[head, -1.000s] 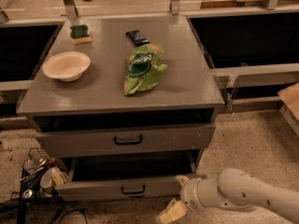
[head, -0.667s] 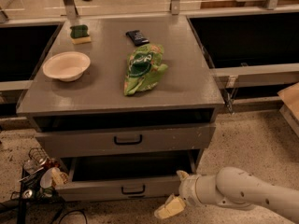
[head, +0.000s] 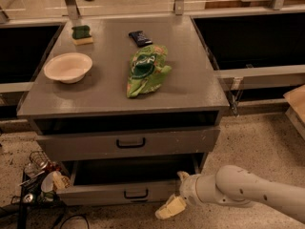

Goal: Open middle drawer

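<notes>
The middle drawer (head: 128, 144) is the grey front panel with a small black loop handle (head: 131, 142), just below a dark gap under the cabinet top. It looks nearly closed. My gripper (head: 177, 192) is low at the right, in front of the right end of the bottom drawer (head: 119, 193), below and right of the middle drawer's handle. Its cream fingers (head: 170, 207) stand apart and hold nothing. The white arm (head: 248, 192) comes in from the lower right.
The bottom drawer is pulled out a little, showing a dark inside. On the cabinet top (head: 200, 87) lie a white bowl (head: 68, 67), a green chip bag (head: 147, 70), a dark packet (head: 140, 37) and a green sponge (head: 81, 34). Wire clutter (head: 38, 180) sits at the floor left.
My gripper has shifted a little to the left, closer to the bottom drawer's front. The drawers and the things on top have not moved.
</notes>
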